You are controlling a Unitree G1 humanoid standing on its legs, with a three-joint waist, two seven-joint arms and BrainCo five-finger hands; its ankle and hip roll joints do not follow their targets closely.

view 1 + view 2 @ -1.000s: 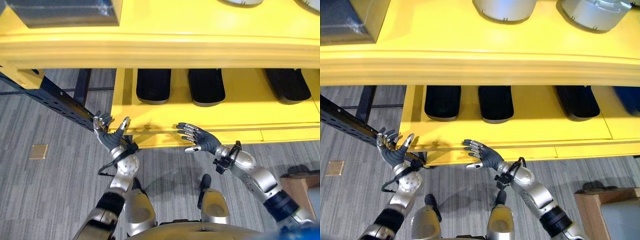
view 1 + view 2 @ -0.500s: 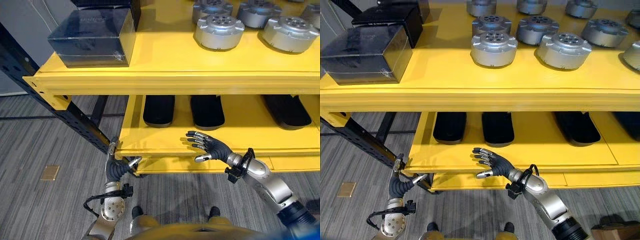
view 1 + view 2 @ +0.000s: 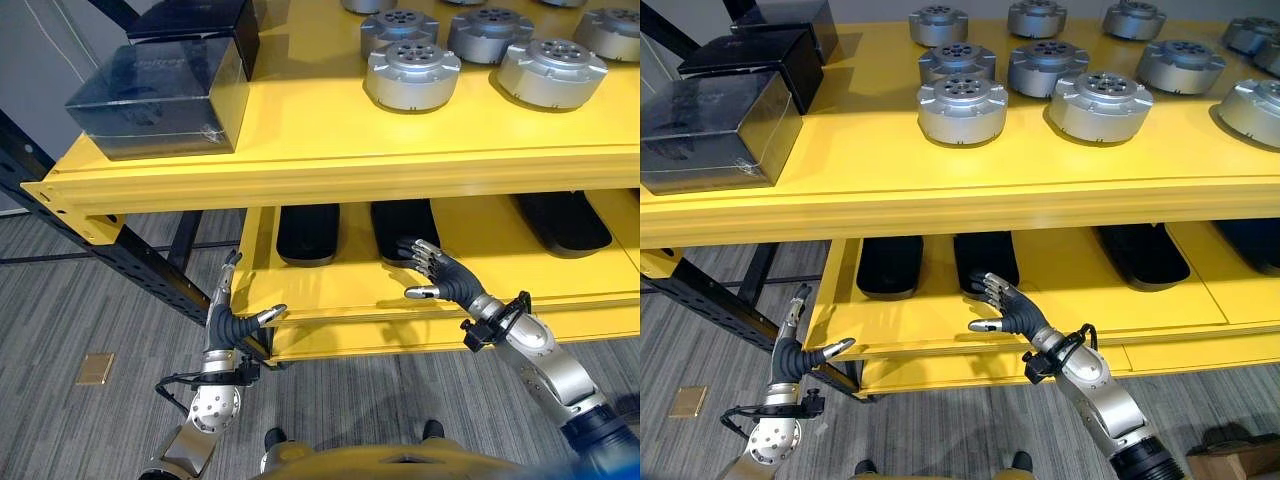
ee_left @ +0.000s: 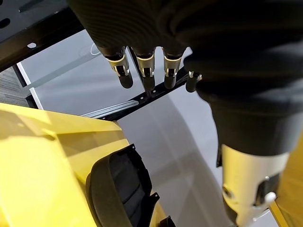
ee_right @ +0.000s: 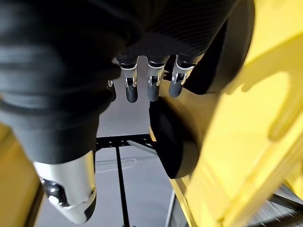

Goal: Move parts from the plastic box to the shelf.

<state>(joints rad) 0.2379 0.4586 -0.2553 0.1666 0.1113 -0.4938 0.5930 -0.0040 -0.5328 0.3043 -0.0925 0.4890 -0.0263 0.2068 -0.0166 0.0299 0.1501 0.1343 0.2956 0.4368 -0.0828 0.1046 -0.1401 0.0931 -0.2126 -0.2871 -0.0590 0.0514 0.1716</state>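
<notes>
Both hands were open and held nothing. Your left hand (image 3: 228,322) was at the near left corner of the low yellow shelf (image 3: 330,300). Your right hand (image 3: 441,279) hovered over that shelf, just beside a black tray (image 3: 404,230). Round silver parts (image 3: 961,108) sat on the top shelf (image 3: 890,160). I saw a plastic-wrapped box at the left end of the top shelf, so you likely needed to reach slowly with fingers spread.

head stereo pair: looking down from above, mid-distance, sharing yellow shelf (image 3: 300,160) across frame centre and silver parts (image 3: 960,108) along top. wrist pair: very close, facing along fingers toward black trays (image 4: 120,189).
</notes>
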